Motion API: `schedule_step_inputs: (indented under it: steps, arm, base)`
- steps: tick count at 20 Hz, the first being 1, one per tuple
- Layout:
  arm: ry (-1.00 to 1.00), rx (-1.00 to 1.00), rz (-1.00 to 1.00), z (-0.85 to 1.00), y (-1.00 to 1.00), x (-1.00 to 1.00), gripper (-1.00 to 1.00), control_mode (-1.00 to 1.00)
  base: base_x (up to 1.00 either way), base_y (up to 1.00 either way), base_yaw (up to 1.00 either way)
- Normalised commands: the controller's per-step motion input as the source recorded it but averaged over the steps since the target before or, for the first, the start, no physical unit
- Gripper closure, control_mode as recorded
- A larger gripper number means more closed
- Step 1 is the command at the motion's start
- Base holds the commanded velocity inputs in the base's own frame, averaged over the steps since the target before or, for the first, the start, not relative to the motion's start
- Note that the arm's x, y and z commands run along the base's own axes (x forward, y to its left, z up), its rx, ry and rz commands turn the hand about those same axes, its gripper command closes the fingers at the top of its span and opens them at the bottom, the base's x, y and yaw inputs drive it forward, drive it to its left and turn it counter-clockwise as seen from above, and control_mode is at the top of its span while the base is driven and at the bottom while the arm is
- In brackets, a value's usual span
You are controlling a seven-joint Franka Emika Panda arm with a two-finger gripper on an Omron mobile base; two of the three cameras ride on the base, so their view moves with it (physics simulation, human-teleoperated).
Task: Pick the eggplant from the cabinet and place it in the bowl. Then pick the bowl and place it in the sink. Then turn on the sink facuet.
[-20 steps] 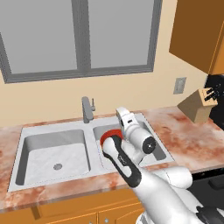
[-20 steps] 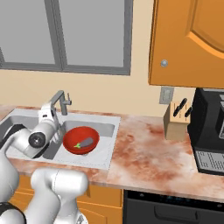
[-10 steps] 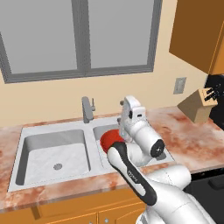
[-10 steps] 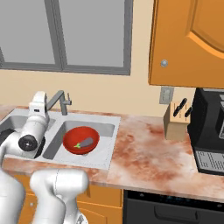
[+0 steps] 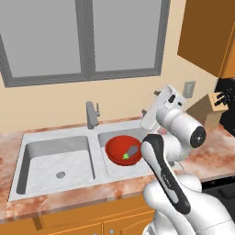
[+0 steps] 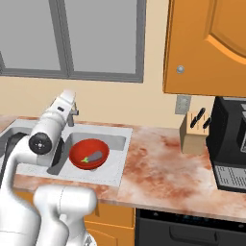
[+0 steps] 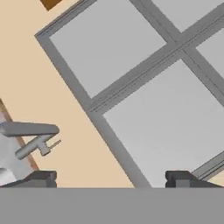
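Eggplant (image 5: 131, 152) lies in red bowl (image 5: 120, 149) in right basin of sink (image 5: 55, 160), while gripper (image 7: 111, 177), jaws spread wide and empty, is raised above it, facing the window (image 7: 131, 65), faucet (image 7: 31, 135) off to one side.

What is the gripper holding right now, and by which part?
Nothing. The gripper is open and empty, facing the window; the bowl with the eggplant sits in the sink.

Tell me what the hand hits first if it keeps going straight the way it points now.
Probably the window: the open hand aims at its panes and frame. The faucet sits off to one side, likely missed, though depth is unclear.
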Motion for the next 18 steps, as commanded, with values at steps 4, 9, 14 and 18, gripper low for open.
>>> schedule_step_inputs:
  steps: [4,9,14,18]
  arm:
    - [0.59,0.42,0.13,0.01,-0.21,0.3,-1.0,-1.0]
    - [0.44,0.48,0.33,-0.18,0.0,0.46,-1.0,-1.0]
    - [0.14,0.33,0.41,-0.67,0.11,0.48,-1.0,-1.0]
    - [-0.09,0.09,0.33,-1.0,0.24,0.22,-1.0,-1.0]
  base:
    - [0.0,0.0,0.0]
    - [0.0,0.0,0.0]
    - [0.0,0.0,0.0]
    - [0.0,0.0,0.0]
